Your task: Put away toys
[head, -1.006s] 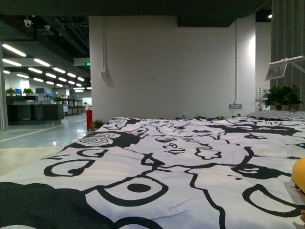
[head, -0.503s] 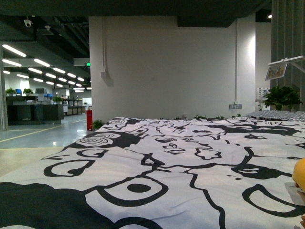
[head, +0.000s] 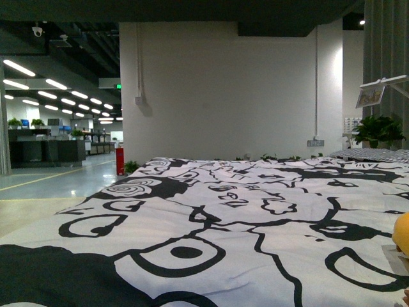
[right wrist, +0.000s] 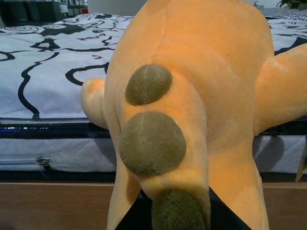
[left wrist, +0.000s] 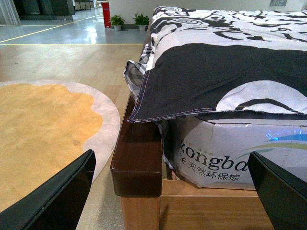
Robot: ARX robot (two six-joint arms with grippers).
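Note:
An orange-yellow plush toy [right wrist: 201,81] with olive-brown round spots fills the right wrist view, hanging in front of the bed's side. My right gripper [right wrist: 175,213] is shut on the plush toy's lower end, its dark fingers mostly hidden by the fabric. In the front view only a sliver of the plush toy [head: 402,233] shows at the right edge, beside the bed. My left gripper [left wrist: 175,191] stands open with nothing between its fingers, low by the bed's corner post [left wrist: 136,158].
A bed with a black-and-white patterned cover [head: 223,217] spans the front view. A plastic-wrapped mattress [left wrist: 225,153] sits on a wooden frame [left wrist: 211,211]. An orange round rug [left wrist: 43,129] lies on the floor. A white wall and potted plant [head: 378,131] stand behind.
The plush toy's sliver at the right edge of the front view has dropped slightly and shrunk. Nothing else has moved.

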